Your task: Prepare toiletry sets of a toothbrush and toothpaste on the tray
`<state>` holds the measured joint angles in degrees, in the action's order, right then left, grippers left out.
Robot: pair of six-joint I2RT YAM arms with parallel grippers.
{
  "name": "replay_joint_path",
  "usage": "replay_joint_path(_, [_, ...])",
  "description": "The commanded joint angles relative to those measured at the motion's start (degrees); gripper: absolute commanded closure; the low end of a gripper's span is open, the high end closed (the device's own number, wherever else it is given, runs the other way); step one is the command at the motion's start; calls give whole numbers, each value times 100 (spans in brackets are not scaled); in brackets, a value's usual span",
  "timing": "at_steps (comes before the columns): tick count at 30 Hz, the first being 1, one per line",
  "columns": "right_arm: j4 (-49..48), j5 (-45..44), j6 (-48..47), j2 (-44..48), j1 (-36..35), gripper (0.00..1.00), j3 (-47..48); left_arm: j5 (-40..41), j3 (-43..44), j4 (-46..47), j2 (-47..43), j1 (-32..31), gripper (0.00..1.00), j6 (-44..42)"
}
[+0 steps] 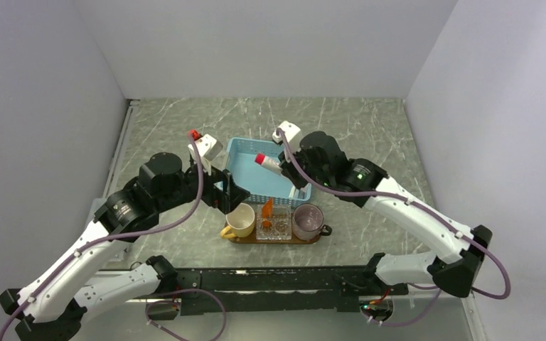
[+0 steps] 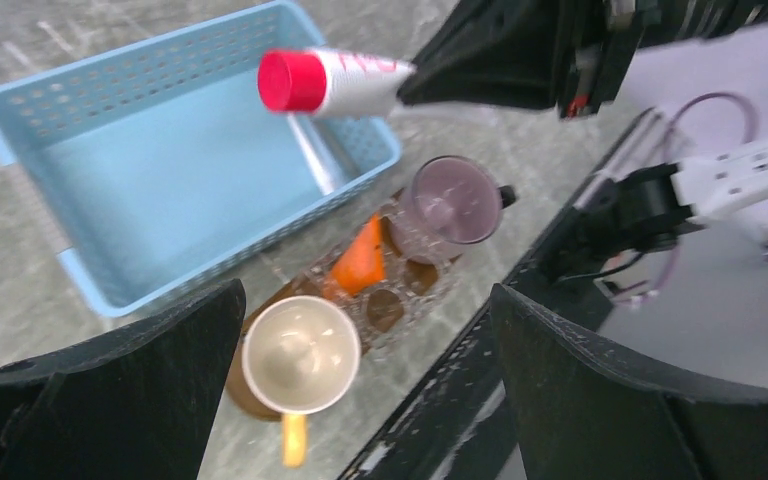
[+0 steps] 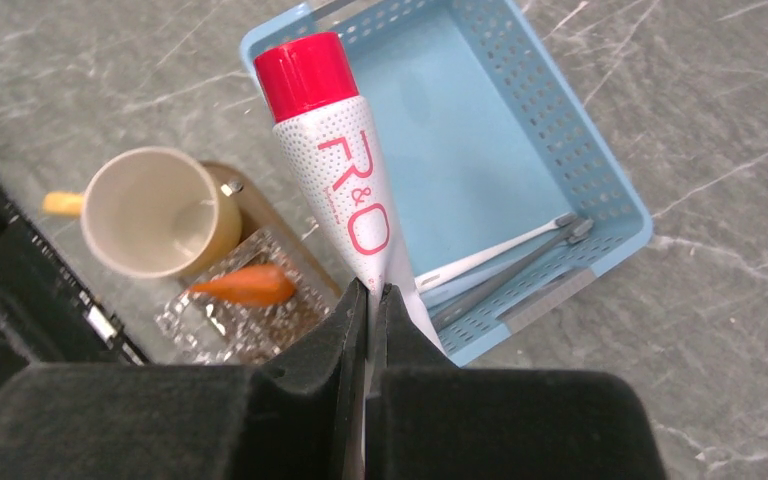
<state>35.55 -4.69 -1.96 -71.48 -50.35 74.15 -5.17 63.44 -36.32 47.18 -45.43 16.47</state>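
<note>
Your right end effector (image 3: 370,298) is clamped on the flat tail of the white tube (image 3: 342,185), holding it red cap outward above the blue basket (image 3: 600,150). Inside the basket, two thin brushes (image 3: 505,252), one white and one grey, lie side by side against one wall. Your left end effector (image 2: 365,320) hangs with its fingers spread wide, gripping nothing, above the tray (image 1: 270,241). The tray lies just beside the basket on the marbled surface (image 1: 370,121) and carries a cream mug (image 2: 300,355), a clear dish (image 3: 245,322) holding the orange carrot (image 2: 360,262), and a purple cup (image 2: 452,200).
</note>
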Motion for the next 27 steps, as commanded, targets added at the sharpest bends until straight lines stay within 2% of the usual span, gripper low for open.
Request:
replay_joint_path(1, [142,273,-30,534,-273,100,-131,-1622,161,749,-22,458,0,851])
replay_joint_path(5, [372,359,-17,827,-527,100,-67,-2639,47,1168,3,1003,1,1383])
replay_joint_path(10, [488,615,-18,1106,-731,100,43,-4085,-355,1825,177,1860,7,2192])
replay_joint_path(12, [529,705,-12,1125,-771,100,123,-4436,-533,2109,224,2024,7,2453])
replay_joint_path(21, [378,961,22,920,-1016,100,373,-4790,-698,2114,421,2126,9,2582])
replay_joint_path(27, [296,773,13,729,-1155,100,514,-4864,-691,1907,426,2126,17,2438])
